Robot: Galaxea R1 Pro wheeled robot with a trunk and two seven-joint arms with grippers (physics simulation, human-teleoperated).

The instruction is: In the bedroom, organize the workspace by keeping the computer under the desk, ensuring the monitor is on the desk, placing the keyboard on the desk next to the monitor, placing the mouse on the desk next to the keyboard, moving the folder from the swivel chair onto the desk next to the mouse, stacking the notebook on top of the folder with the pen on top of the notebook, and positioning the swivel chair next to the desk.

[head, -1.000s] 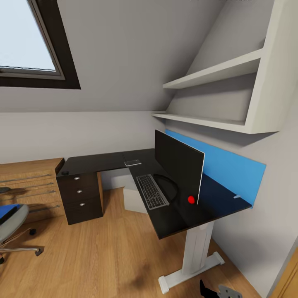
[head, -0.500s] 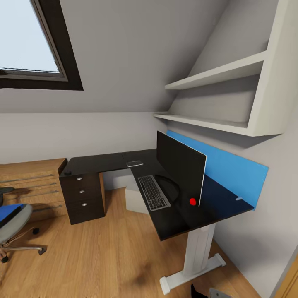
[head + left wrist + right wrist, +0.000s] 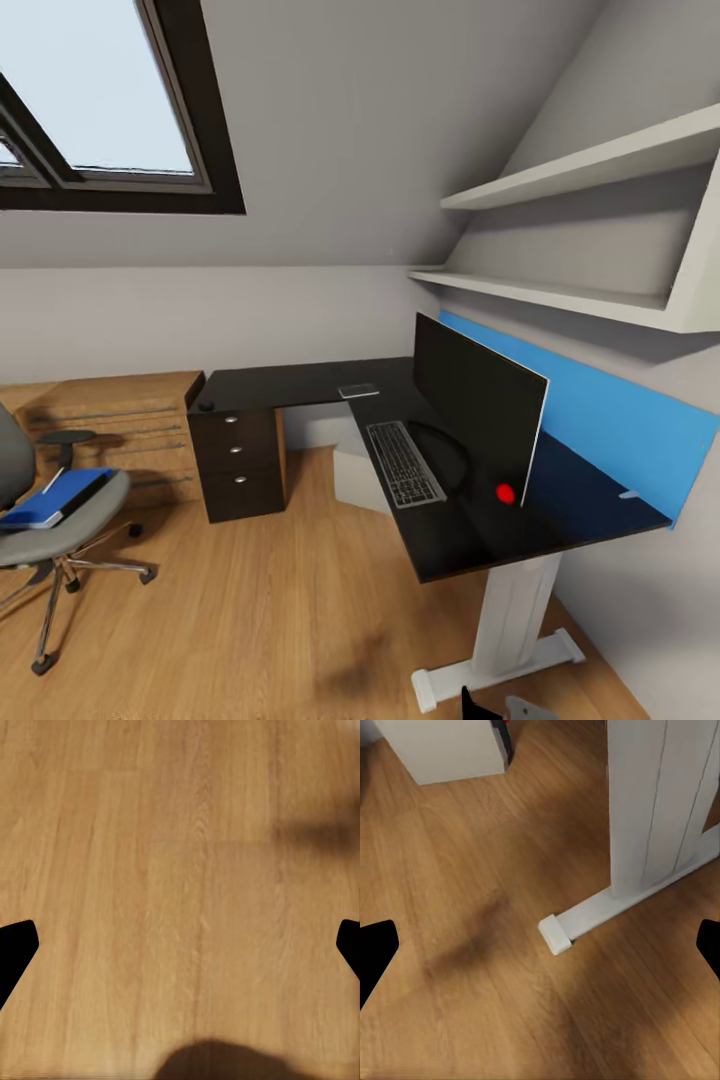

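The black L-shaped desk (image 3: 300,385) carries the wide monitor (image 3: 478,420), with the black keyboard (image 3: 405,463) in front of it. A small red mouse (image 3: 505,493) lies by the monitor's stand. The pale notebook (image 3: 358,390) rests near the desk's inner corner. Under the desk stands the light grey computer (image 3: 352,482), which the right wrist view catches too (image 3: 442,750). At the left, the swivel chair (image 3: 70,535) holds the blue folder (image 3: 55,497) on its seat. I cannot make out the pen. My left gripper (image 3: 180,949) and right gripper (image 3: 540,949) hang open over the wood floor, holding nothing.
A dark three-drawer pedestal (image 3: 240,465) stands under the desk's left end, beside a light wood cabinet (image 3: 120,420). The desk's white leg (image 3: 660,802) and its foot (image 3: 585,916) are close to my right gripper. White shelves (image 3: 590,170) hang above the desk.
The whole picture has slid to the right, so the camera has turned left. More of the swivel chair with the folder is in view. The things themselves have not moved.
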